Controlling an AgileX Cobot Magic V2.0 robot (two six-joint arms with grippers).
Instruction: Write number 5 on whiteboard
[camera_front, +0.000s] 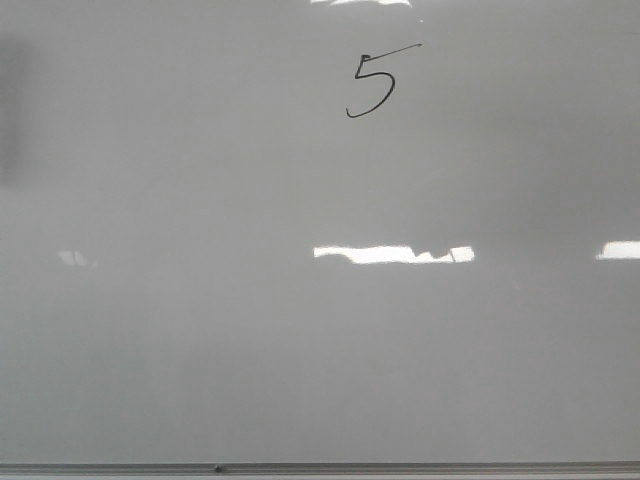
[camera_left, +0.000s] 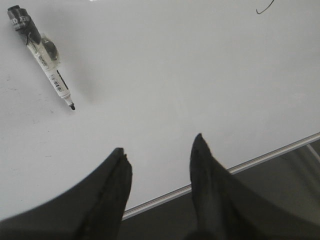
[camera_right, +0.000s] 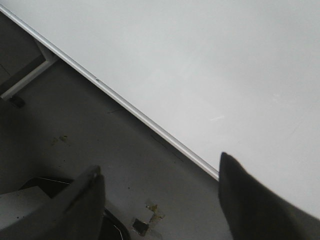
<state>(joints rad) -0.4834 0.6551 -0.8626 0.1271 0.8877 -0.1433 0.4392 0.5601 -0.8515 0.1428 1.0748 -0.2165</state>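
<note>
So the number 5 is already on the whiteboard, sitting up near the far edge of it in the front view, well away from the thin metal edge closest to the robot. It reads fine as a 5, with a long top stroke slanting off to the right.

The marker is lying flat on the whiteboard, uncapped as far as I can tell, tip resting on the board. It's well apart from the 5.

Left end effector is spread and holding nothing, hovering over the board near its metal edge. Right end effector is spread wide too, also holding nothing, hanging over that same edge with part of it out over the floor.

What could go wrong from here, I'd say: the marker is round and the board is glossy, so a bump from either arm could roll it and leave a stray line. An arm sweeping low past the 5 could also smear the ink.
</note>
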